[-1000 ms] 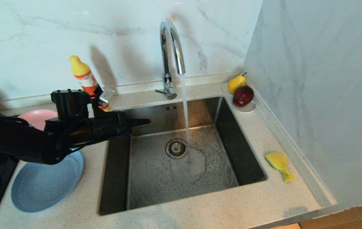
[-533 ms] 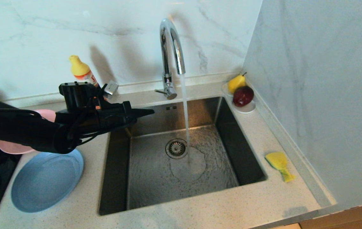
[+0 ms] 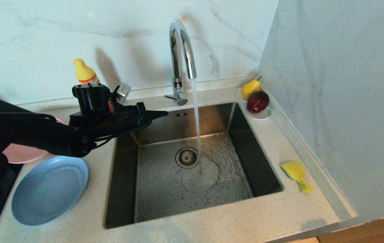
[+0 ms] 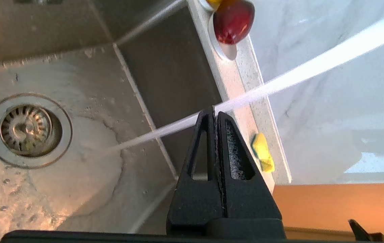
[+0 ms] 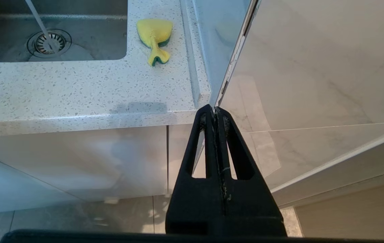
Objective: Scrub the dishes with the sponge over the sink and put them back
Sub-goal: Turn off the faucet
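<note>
Sink (image 3: 246, 141), tap running: landmark. Left gripper (image 3: 164, 114) clenched, empty, above its left rim. Sponge (image 3: 296, 173) on tabletop right of sink; blue plate (image 3: 48, 190), pink plate (image 3: 23, 153) left. Right gripper (image 5: 214, 109) clenched, parked above the tabletop edge. Risk: arm sweeping low knocks the bottle (image 3: 85, 73).

A home kitchen: a dark steel sink (image 3: 192, 168) with a running chrome tap (image 3: 181, 60) set in a speckled stone table (image 3: 279, 216), marble-look walls, dish soap bottle (image 3: 85, 72) upper left, fruit saucer (image 3: 262, 114) upper right.
</note>
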Controlling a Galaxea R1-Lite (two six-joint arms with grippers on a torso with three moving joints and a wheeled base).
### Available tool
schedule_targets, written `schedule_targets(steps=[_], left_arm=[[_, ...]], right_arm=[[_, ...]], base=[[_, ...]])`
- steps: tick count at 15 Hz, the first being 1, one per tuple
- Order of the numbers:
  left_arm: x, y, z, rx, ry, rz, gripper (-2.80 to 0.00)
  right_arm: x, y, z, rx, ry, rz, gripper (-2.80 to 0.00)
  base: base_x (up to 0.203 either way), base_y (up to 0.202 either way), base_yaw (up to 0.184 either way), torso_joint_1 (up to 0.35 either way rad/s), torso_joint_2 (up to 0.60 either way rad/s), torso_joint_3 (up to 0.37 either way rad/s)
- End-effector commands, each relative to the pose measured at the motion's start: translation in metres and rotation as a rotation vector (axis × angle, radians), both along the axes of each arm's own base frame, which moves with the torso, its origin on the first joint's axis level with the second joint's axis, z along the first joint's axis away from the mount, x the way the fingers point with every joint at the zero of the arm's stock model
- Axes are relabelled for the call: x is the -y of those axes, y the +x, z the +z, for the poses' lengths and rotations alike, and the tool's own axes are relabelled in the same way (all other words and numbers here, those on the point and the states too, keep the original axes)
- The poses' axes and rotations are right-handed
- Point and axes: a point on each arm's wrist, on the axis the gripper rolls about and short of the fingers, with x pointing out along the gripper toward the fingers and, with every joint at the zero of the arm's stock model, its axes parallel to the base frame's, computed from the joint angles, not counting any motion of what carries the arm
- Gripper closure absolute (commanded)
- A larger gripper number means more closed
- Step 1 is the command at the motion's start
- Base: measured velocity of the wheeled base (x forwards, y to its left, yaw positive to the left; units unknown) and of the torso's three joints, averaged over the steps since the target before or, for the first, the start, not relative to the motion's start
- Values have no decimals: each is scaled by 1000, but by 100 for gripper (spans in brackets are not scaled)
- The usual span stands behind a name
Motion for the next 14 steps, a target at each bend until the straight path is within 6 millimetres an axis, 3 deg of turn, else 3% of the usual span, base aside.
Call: schedule_targets(steps=[1, 5, 14], left_arm=[[4, 6, -4, -3, -5, 4, 0], [12, 22, -8, 8, -3, 93, 0], [14, 43, 2, 34, -59, 136, 0]], right_arm=[[0, 0, 0, 0, -1, 0, 0], [0, 0, 0, 0, -1, 0, 0], [0, 0, 0, 0, -1, 0, 0]], base=[[0, 0, 0, 0, 0, 0], [0, 0, 0, 0, 0, 0], [0, 0, 0, 0, 0, 0]])
